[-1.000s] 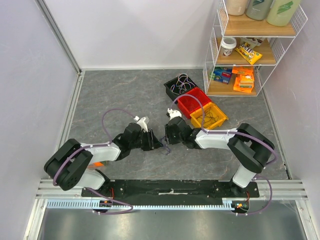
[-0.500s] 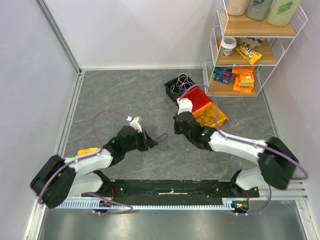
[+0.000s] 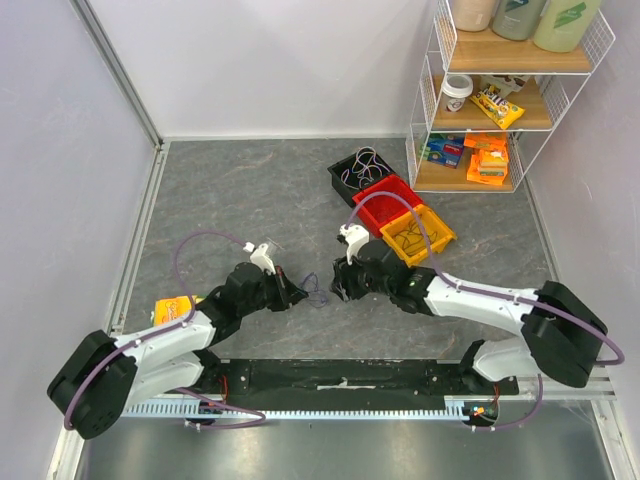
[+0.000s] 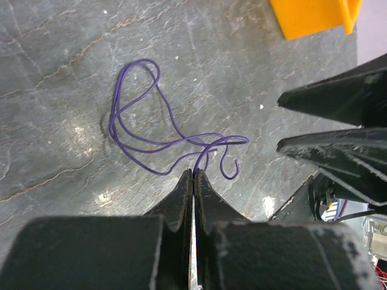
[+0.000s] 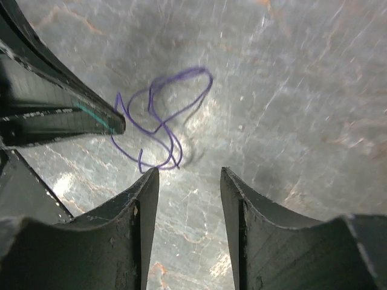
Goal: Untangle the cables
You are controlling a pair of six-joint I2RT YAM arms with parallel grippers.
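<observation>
Grey marbled counter; thin purple cable, loose loops, pinched by left end effector; right end effector spread.

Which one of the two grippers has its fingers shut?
The left gripper: its fingers meet with no gap, pinching a strand of the purple cable, whereas the right gripper stands clearly open.

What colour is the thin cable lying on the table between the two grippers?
The cable is purple, clearest in the left wrist view.
</observation>
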